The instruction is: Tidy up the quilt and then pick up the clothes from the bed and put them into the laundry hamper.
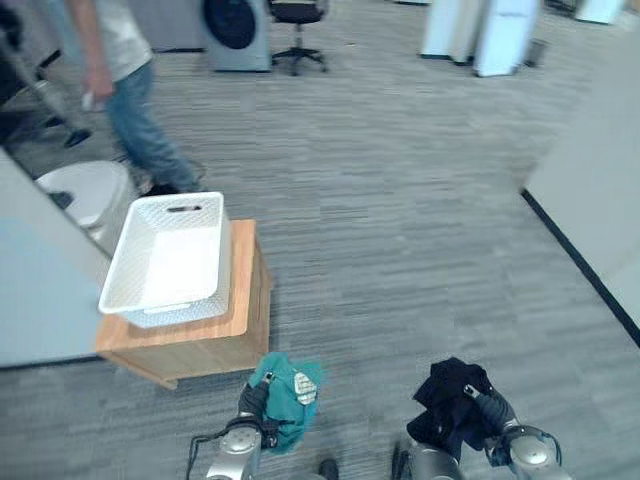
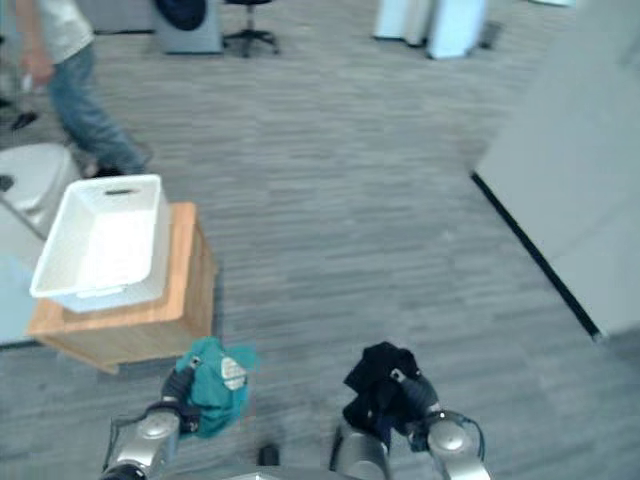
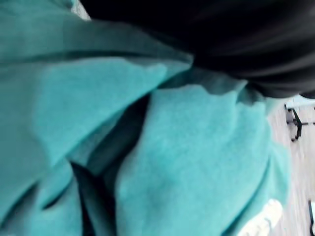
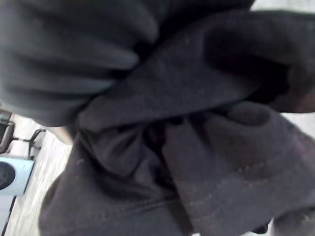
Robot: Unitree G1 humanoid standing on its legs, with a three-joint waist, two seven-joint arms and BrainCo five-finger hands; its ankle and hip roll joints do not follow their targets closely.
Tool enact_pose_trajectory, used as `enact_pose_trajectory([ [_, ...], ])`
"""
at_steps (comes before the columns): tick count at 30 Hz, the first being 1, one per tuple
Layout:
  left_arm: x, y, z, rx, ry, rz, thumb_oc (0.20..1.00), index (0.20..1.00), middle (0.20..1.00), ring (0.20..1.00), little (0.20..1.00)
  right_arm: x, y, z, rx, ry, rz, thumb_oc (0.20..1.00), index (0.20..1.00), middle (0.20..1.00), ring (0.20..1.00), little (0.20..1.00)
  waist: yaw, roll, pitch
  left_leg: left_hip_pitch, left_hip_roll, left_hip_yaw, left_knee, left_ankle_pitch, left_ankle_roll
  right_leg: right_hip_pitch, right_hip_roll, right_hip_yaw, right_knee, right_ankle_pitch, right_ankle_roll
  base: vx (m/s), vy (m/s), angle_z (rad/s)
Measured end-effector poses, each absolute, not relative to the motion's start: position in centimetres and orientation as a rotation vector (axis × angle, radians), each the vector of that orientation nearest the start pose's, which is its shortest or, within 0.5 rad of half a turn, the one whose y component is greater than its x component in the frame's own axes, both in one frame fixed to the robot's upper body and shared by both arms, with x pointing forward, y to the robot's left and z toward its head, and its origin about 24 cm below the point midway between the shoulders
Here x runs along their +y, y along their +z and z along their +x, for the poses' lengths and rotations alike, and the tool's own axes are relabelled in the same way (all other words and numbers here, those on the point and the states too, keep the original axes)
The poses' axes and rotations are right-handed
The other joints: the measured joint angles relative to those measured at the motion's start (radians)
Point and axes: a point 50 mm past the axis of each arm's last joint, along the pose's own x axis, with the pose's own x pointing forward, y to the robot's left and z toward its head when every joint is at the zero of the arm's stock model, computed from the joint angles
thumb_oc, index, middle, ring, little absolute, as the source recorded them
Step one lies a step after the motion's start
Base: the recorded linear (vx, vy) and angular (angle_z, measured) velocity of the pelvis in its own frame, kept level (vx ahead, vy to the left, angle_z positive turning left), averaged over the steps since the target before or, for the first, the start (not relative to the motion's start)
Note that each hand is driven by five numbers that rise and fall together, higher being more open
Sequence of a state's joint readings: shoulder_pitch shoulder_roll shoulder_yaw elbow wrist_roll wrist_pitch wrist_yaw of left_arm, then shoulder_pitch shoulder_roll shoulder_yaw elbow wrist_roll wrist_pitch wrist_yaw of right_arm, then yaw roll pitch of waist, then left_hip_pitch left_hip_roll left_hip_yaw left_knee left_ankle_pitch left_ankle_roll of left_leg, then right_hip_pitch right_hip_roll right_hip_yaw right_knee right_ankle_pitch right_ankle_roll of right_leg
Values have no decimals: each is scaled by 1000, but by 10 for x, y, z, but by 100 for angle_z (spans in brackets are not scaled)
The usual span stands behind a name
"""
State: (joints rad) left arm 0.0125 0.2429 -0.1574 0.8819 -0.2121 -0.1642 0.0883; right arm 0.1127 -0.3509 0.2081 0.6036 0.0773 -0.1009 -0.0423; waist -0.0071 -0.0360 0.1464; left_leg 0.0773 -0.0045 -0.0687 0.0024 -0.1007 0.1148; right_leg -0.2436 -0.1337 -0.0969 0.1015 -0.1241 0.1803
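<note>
Left hand [image 1: 256, 403]: closed on a bunched teal garment [image 1: 287, 395], held low in front of the body, above the grey carpet floor [image 1: 400, 230]. Pale printed patch [image 1: 304, 388] visible on the upper side of the garment. Left wrist view: folds of teal cloth close up, pressed against the dark ribbed cover [image 3: 236, 34].

Right hand [image 1: 488, 408]: closed on a bunched black garment [image 1: 450, 400], likewise held low above the floor, well apart from the teal one. Right wrist view: crumpled black fabric wrapped over the hand, fingers mostly hidden in the folds.

White laundry hamper [image 1: 170, 258]: perforated walls, slot handle at the far end, upright and open on a low wooden cabinet [image 1: 215, 335]. Located ahead and to the left, just beyond the teal garment, not touching it. Nothing visible inside.

Surroundings:
- Person [image 1: 125, 85] in light top and blue jeans, beyond the hamper at far left
- Round white object [image 1: 88, 195] on the floor, beside the cabinet, near the person
- Pale flat surface [image 1: 40, 290] along the left edge, next to the cabinet
- Black office chair [image 1: 298, 30] and a grey machine with a round dark front [image 1: 236, 30] at the far end
- White wall panel [image 1: 600, 180] with dark baseboard at right
</note>
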Motion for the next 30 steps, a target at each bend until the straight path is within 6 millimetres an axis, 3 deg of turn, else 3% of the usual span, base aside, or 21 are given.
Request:
enact_pose_trajectory([
  [2, 227, -121, 162, 753, 144, 172, 200, 200, 200, 200, 200, -224, -94, 166, 637, 36, -319, 200, 200, 200, 200, 200, -20, -29, -3, -5, 21, -41, 5, -30, -34, -8, -18, 66, -115, 20, 23, 400, -134, 170],
  [3, 237, -121, 159, 769, 147, 215, 200, 200, 200, 200, 200, -223, -97, 161, 655, 34, -309, 200, 200, 200, 200, 200, -21, -78, -8, 43, 32, -53, -28, -33, -79, -3, -37, 80, -108, 55, 20, 568, -285, 127],
  [4, 238, -127, 145, 815, 157, 210, 200, 200, 200, 200, 200, -225, -99, 166, 664, 29, -316, 200, 200, 200, 200, 200, -7, -53, -2, 88, 86, -53, -34, -38, -116, 7, 1, 75, -68, 141, 5, 651, -386, 114],
  [5, 233, -135, 130, 861, 158, 192, 200, 200, 200, 200, 200, -228, -94, 176, 642, 21, -324, 200, 200, 200, 200, 200, -9, -33, 7, 46, 104, -40, 84, -26, -158, 41, 27, 70, -55, 173, -18, 521, -438, 96],
  [6, 229, -134, 136, 850, 153, 178, 200, 200, 200, 200, 200, -230, -93, 177, 639, 8, -320, 200, 200, 200, 200, 200, -29, -48, 23, -23, 96, -31, 227, -21, -184, 65, 17, 69, -58, 183, -34, 158, -224, 130],
  [8, 215, -136, 136, 844, 142, 131, 200, 200, 200, 200, 200, -244, -88, 177, 629, -24, -344, 200, 200, 200, 200, 200, -12, -70, 50, -184, 87, 11, 590, 58, -221, 127, 4, 13, -67, 246, -137, 345, -295, 101],
  [9, 213, -135, 138, 825, 163, 90, 200, 200, 200, 200, 200, -248, -82, 185, 600, -35, -360, 200, 200, 200, 200, 200, 19, -51, 56, -282, 121, 53, 734, 191, -232, 180, 20, -25, -96, 221, -175, 535, -281, 96],
  [10, 214, -123, 159, 747, 156, 94, 200, 200, 200, 200, 200, -249, -79, 189, 588, -38, -360, 200, 200, 200, 200, 200, 37, -93, 81, -372, 153, 242, 765, 164, -216, 234, -8, -65, -162, 210, -191, 615, -71, 91],
  [12, 213, -115, 166, 691, 143, 90, 200, 200, 200, 200, 200, -247, -71, 204, 543, -35, -362, 200, 200, 200, 200, 200, 51, -59, 93, -380, 144, 400, 526, 134, -223, 277, 1, -104, -183, 197, -190, 842, 53, 106],
  [13, 204, -116, 161, 691, 118, 71, 200, 200, 200, 200, 200, -252, -76, 193, 578, -45, -368, 200, 200, 200, 200, 200, 35, 3, 73, -309, 150, 552, 93, 114, -242, 352, 57, -259, -189, 151, -185, 866, 159, 141],
  [15, 205, -117, 159, 697, 106, 80, 200, 200, 200, 200, 200, -251, -84, 182, 618, -31, -370, 200, 200, 200, 200, 200, 49, 16, 55, -308, 142, 591, -23, 118, -223, 398, 86, -306, -189, 114, -183, 516, 120, 114],
  [17, 214, -123, 149, 757, 116, 104, 200, 200, 200, 200, 200, -243, -86, 179, 611, -13, -354, 200, 200, 200, 200, 200, 30, -17, 31, -320, 170, 735, 38, 119, -180, 417, 84, -364, -188, 77, -158, 447, 211, 66],
  [18, 219, -125, 144, 778, 119, 117, 200, 200, 200, 200, 200, -241, -90, 173, 629, -20, -335, 200, 200, 200, 200, 200, 27, -46, 2, -301, 150, 737, 105, 124, -133, 436, 55, -392, -168, 48, -99, 716, 440, 54],
  [19, 220, -127, 138, 795, 121, 119, 200, 200, 200, 200, 200, -239, -92, 168, 642, -17, -330, 200, 200, 200, 200, 200, 22, -66, -12, -259, 119, 724, 97, 123, -103, 448, 27, -388, -115, 39, -82, 525, 353, 29],
  [21, 201, -139, 127, 858, 87, 88, 200, 200, 200, 200, 200, -253, -84, 165, 625, -26, -381, 200, 200, 200, 200, 200, 4, 11, 18, -90, 48, 646, 43, 111, 7, 344, -66, -276, 390, -28, 11, 407, 204, 69],
  [22, 198, -140, 126, 874, 31, 124, 200, 200, 200, 200, 200, -250, -86, 154, 634, -16, -375, 200, 200, 200, 200, 200, -53, -9, -14, -67, 6, 546, 23, 81, 20, 183, -163, -218, 729, -12, 3, 502, 35, 147],
  [23, 201, -137, 133, 851, 8, 159, 200, 200, 200, 200, 200, -244, -86, 154, 626, 0, -366, 200, 200, 200, 200, 200, -67, -17, -21, -48, -17, 498, 16, 74, 21, 91, -178, -147, 834, -14, -1, 378, -37, 170],
  [24, 203, -132, 142, 823, -16, 188, 200, 200, 200, 200, 200, -240, -85, 157, 614, 12, -368, 200, 200, 200, 200, 200, -74, -10, -16, -39, -25, 454, 9, 78, 17, 15, -171, -121, 840, -19, -11, 398, -161, 161],
  [26, 208, -116, 168, 724, -34, 223, 200, 200, 200, 200, 200, -238, -77, 167, 568, 26, -387, 200, 200, 200, 200, 200, -72, 3, 0, -11, -27, 401, -17, 90, -2, -64, -163, -149, 632, -22, -29, 483, -257, 163],
  [29, 219, -105, 177, 671, -30, 257, 200, 200, 200, 200, 200, -239, -63, 181, 494, 24, -401, 200, 200, 200, 200, 200, -75, -2, -3, 58, -32, 326, -43, 69, -36, -54, -128, -155, 280, 21, -34, 393, -301, 127],
  [30, 226, -104, 179, 670, -20, 273, 200, 200, 200, 200, 200, -245, -55, 188, 450, 2, -408, 200, 200, 200, 200, 200, -88, -18, -12, 68, -39, 240, -44, 41, -71, -37, -76, 1, 65, 62, -13, 413, -346, 161],
])
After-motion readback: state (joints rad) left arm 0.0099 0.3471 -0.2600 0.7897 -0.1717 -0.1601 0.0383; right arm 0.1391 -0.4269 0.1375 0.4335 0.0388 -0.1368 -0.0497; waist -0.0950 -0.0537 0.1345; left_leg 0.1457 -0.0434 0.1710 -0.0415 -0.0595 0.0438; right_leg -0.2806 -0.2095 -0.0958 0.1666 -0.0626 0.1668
